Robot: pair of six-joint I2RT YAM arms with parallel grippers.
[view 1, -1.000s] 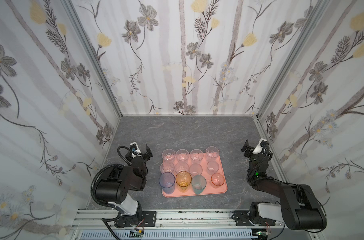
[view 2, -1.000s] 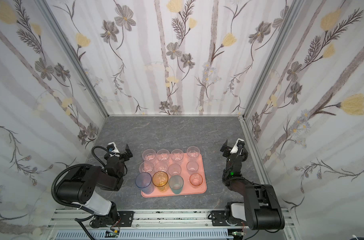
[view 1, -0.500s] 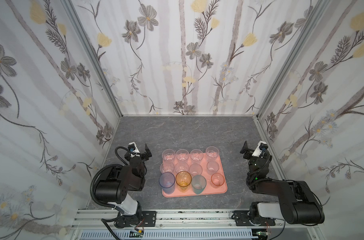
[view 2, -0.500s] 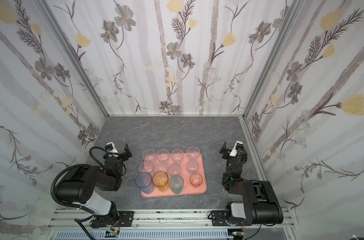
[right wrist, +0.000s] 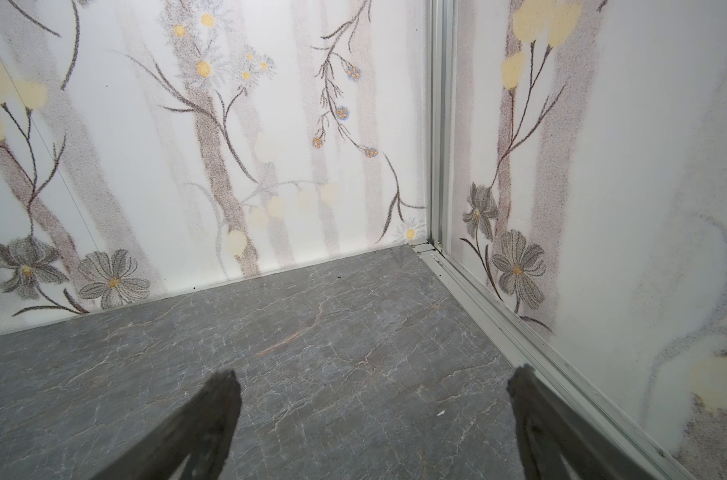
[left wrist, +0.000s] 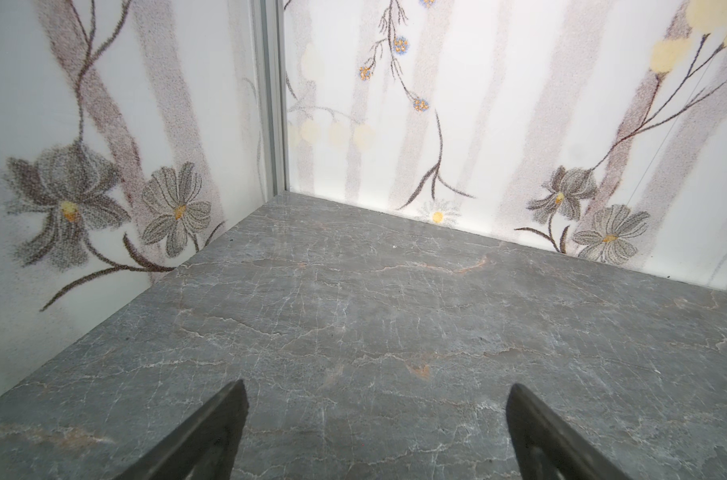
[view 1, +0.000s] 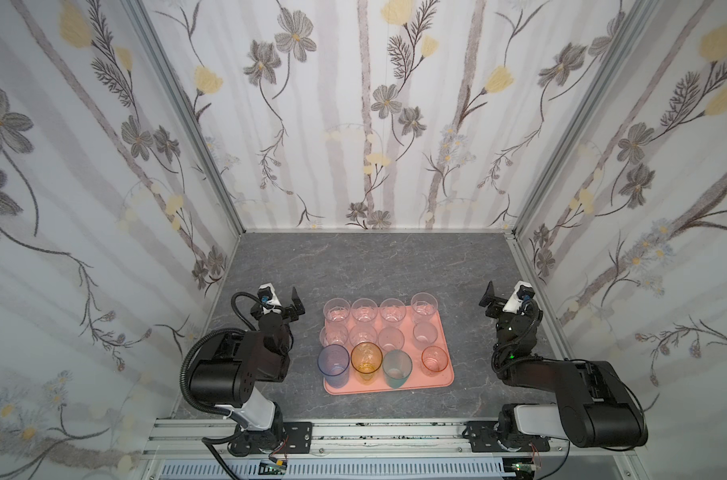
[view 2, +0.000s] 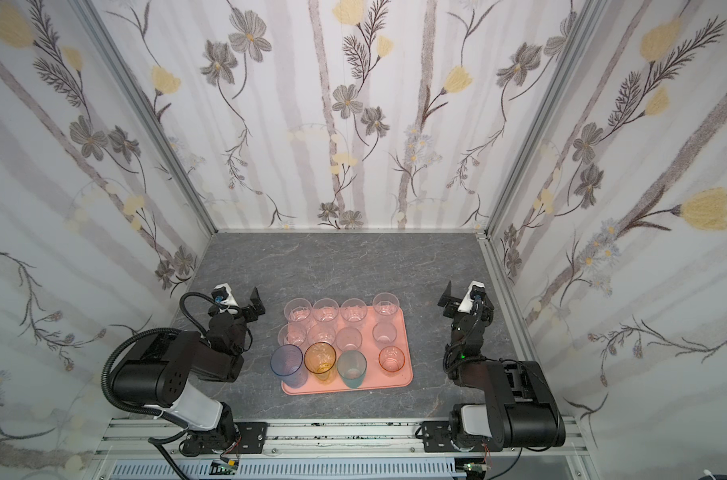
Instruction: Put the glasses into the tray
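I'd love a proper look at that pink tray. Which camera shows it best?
Both top views show the tray whole from above, with all twelve glasses standing on it. Neither wrist view shows it: each sees only grey tabletop and flowered walls.

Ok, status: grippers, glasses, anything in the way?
Left gripper open, empty. Right gripper open, empty. All twelve glasses upright in the tray. Nothing blocking.

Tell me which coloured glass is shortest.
The pink glass, at the near row's right end; the blue glass, amber glass and teal glass stand taller.
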